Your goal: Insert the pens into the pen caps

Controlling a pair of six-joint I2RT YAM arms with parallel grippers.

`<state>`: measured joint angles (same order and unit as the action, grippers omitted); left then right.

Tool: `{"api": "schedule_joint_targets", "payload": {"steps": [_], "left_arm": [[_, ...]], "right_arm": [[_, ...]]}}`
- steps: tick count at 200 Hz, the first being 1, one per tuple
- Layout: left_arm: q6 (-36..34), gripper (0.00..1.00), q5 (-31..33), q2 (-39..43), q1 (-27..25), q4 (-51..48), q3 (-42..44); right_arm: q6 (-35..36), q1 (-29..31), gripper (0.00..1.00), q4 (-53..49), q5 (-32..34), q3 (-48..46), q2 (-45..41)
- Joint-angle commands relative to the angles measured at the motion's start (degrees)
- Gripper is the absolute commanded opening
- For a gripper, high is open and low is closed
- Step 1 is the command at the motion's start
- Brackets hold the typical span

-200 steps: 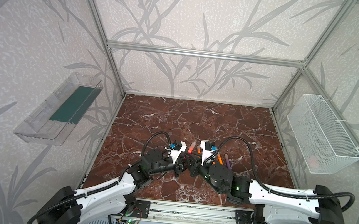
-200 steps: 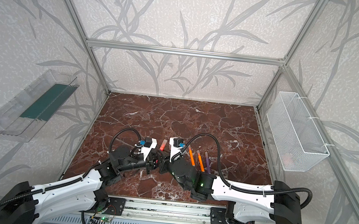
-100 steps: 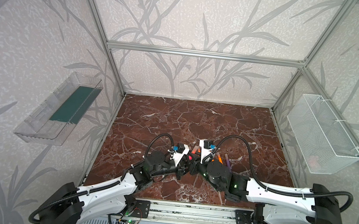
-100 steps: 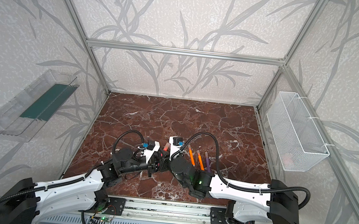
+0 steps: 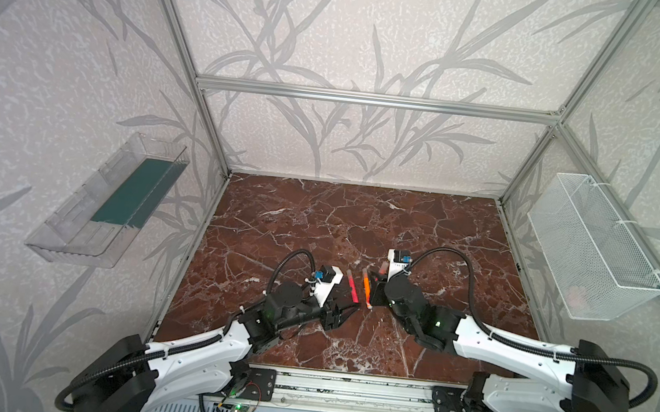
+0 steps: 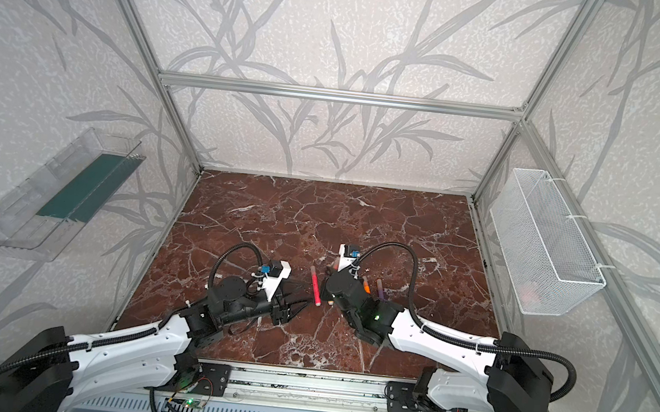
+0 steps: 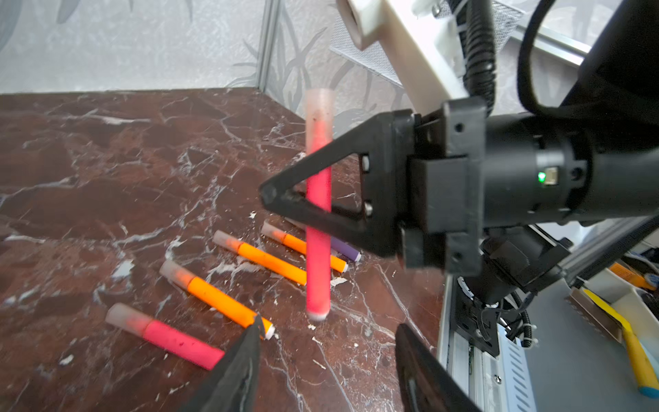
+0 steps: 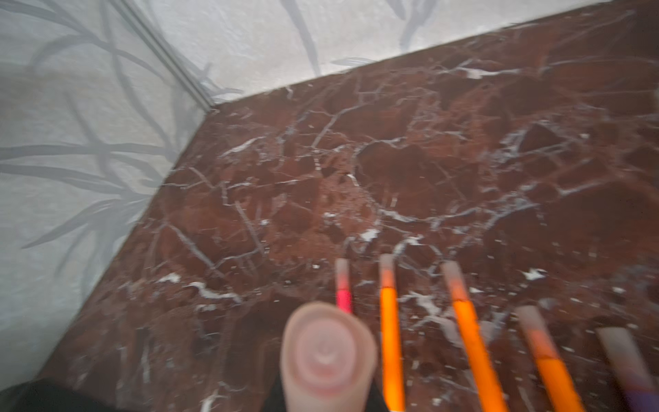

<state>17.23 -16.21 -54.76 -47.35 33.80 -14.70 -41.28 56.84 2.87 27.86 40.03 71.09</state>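
Down by the front edge of the tabletop (image 5: 319, 214), the left gripper (image 5: 345, 313) hangs low with its jaws spread and nothing between them: fully released. Just past it, the right gripper (image 7: 285, 199) is clenched on a red-pink pen (image 7: 317, 249). That pen stands upright, its cap (image 7: 319, 107) on top and its pale end down by the marble, close to the near ends of the lying pens; whether it touches, can't tell. Behind it, five capped pens lie flat in a row a little front of the middle. There's a second red-pink pen (image 7: 178, 339) leftmost, three orange pens (image 7: 260, 257) next, and the purple pen (image 7: 344, 249) rightmost, every cap pointing at the far edge. Off on the right wall hangs a wire basket (image 5: 591, 251).
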Motion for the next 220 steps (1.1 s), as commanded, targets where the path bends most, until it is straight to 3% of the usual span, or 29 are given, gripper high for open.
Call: {"api": "schedule_joint_targets", "payload": {"steps": [1, 27, 59, 87, 118, 129, 154, 180, 201, 220], "left_arm": [[1.21, 0.67, 13.88, 1.45, -0.11, -4.31, -0.84], [4.79, 0.75, 27.08, 3.29, 0.55, -10.84, -1.90], [8.38, 0.81, 35.13, 5.83, 2.37, -18.45, -3.16], [11.46, 0.85, 38.17, 8.25, 5.35, -24.92, -3.96], [15.01, 0.91, 37.11, 11.20, 11.51, -31.95, -4.77], [16.35, 0.99, 37.45, 12.02, 13.50, -34.75, -5.32], [16.13, 0.99, 36.64, 12.88, 15.76, -39.08, -7.27], [16.04, 0.99, 38.60, 12.31, 16.04, -43.72, -10.41], [14.01, 0.99, 41.21, 12.62, 16.10, -44.13, -11.76], [17.11, 0.99, 53.43, 12.51, 16.12, -50.45, -15.18]], "right_arm": [[1.71, -4.96, 0.05, -11.85, -2.51, 1.20, 1.18], [4.27, -9.59, 0.05, -17.58, -6.98, 4.59, 7.66], [9.26, -10.61, 0.06, -22.89, -13.70, 11.98, 18.39], [11.42, -10.55, 0.05, -26.20, -19.42, 18.71, 28.78], [10.46, -10.54, 0.04, -25.32, -18.72, 19.40, 32.27], [10.14, -10.52, 0.05, -25.43, -17.83, 19.32, 32.06], [9.72, -10.52, 0.16, -24.85, -16.87, 18.25, 30.72], [9.83, -10.53, 0.45, -24.64, -16.69, 17.54, 28.38], [10.16, -10.52, 0.57, -24.81, -16.22, 16.80, 23.94], [10.60, -10.54, 0.63, -26.33, -16.34, 16.87, 18.20]]}}
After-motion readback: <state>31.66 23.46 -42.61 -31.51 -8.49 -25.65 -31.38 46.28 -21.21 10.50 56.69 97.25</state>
